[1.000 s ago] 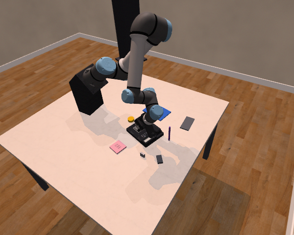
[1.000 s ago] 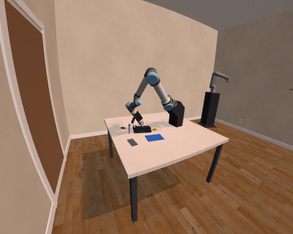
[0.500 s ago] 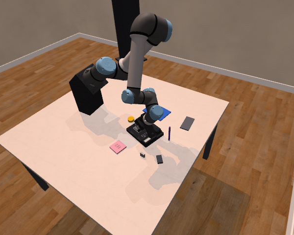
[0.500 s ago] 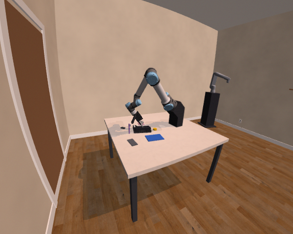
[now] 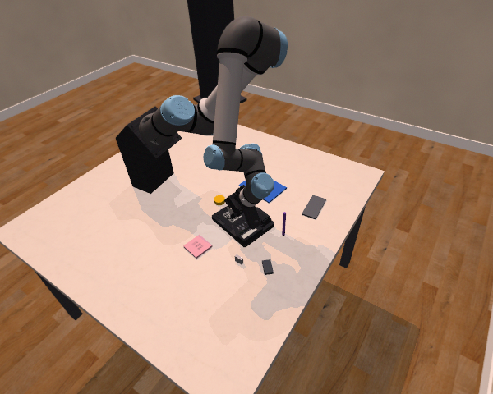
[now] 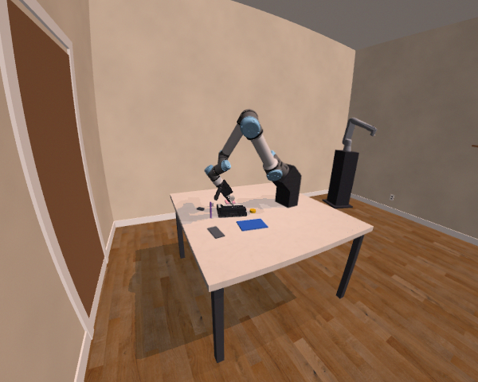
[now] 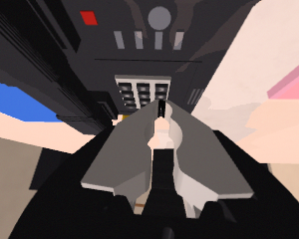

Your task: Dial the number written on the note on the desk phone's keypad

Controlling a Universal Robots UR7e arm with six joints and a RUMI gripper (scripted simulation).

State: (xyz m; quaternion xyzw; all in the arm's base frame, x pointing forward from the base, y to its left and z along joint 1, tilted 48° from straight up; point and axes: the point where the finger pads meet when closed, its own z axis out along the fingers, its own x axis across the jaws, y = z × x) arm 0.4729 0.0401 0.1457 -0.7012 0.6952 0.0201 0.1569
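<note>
1. Phone sits near the middle of the counter, black, with the handset lying along one side in its cradle.
2. Keypad shows in the wrist view as a small grid of dark keys just past the tool tip.
3. Tool: fingers pressed together into one narrow point, pinching nothing. It is angled down over the keypad, tip above the lower rows; whether it touches a key, I cannot tell.
4. Step in hand, as I judge it: keying digits with the closed tip used as a single poker.
5. Next move calls for a short straight press on one key, then a lift off before shifting to another. One point of contact only, so no key gets squeezed.
6. Note, pink, lies on the counter beside the phone; its writing is too small to read.
7. Nearby: orange disc, blue pad, purple pen.
</note>
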